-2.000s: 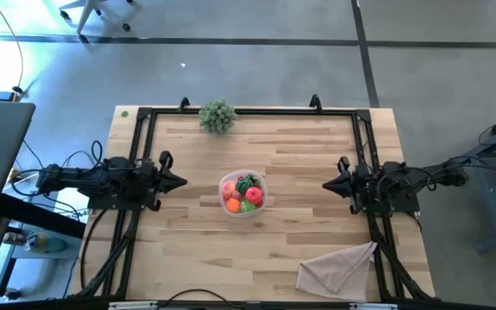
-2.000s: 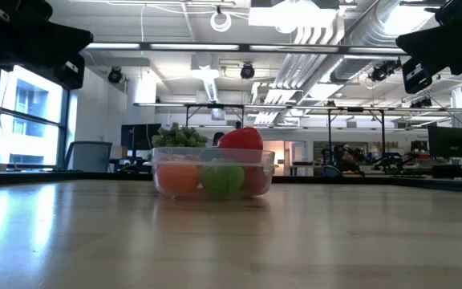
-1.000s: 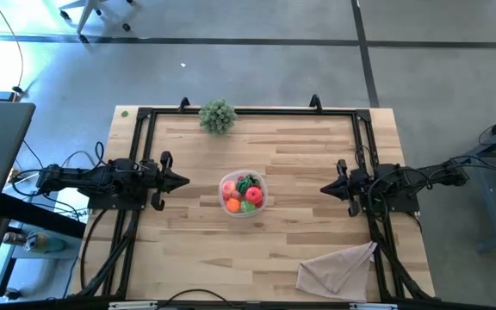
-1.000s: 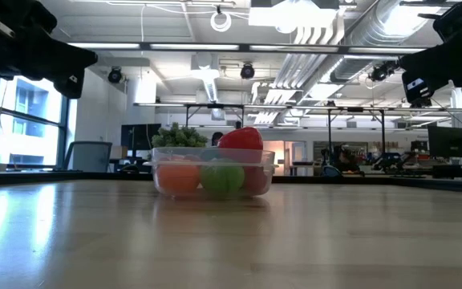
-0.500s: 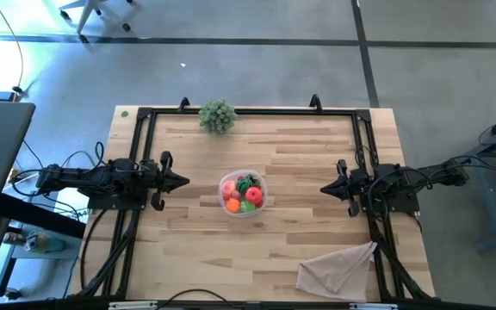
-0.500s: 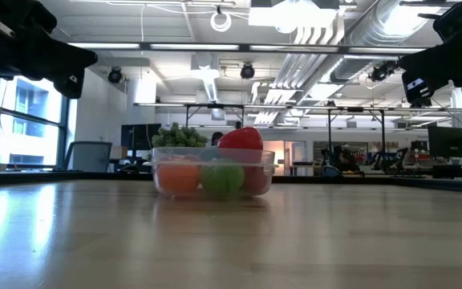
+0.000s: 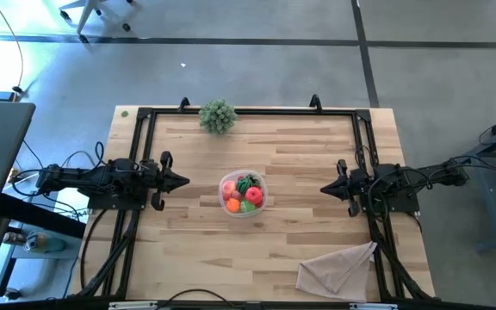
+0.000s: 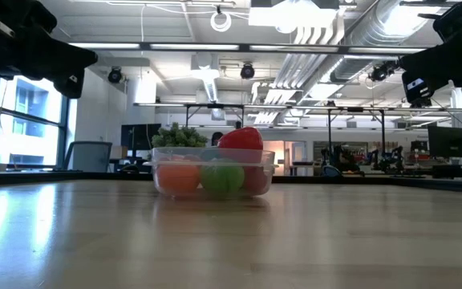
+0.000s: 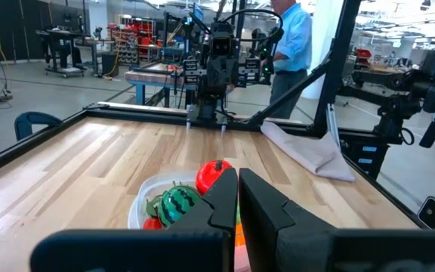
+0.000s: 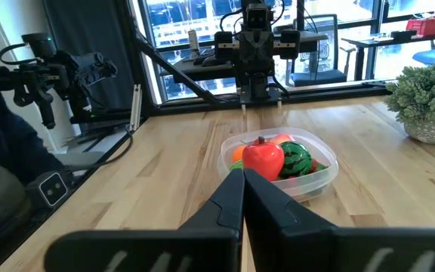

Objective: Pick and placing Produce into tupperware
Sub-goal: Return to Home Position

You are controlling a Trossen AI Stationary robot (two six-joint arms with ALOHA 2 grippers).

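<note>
Clear tupperware (image 7: 243, 213) mid-table holding produce (image 7: 254, 195), left gripper (image 7: 183, 182) and right gripper (image 7: 324, 189) both pinched together, flanking it

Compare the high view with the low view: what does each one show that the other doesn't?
High view only: the beige cloth at the table's corner, and the left gripper and right gripper clearly apart from the tupperware, one on each side. Low view only: the room behind, with ceiling lights and workbenches, and the tupperware's side wall with an orange and a green piece against it. Both: the produce inside the tupperware and the plant sprig.
</note>
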